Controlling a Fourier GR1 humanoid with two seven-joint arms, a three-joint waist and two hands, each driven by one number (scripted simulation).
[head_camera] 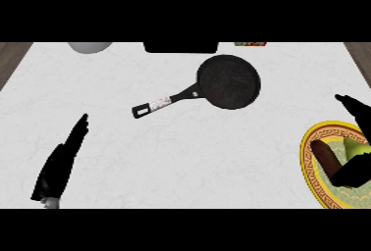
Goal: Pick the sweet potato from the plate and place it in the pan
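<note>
On white marble counter [188, 142], pan [228, 82], plate [313, 169]

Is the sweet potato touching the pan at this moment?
Apart. The head view shows the sweet potato lying on the plate at the right, with bare white counter between it and the pan.

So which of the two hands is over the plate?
The right hand, at the view's right edge, is over the yellow-rimmed plate beside the sweet potato. The left hand is over bare counter.
</note>
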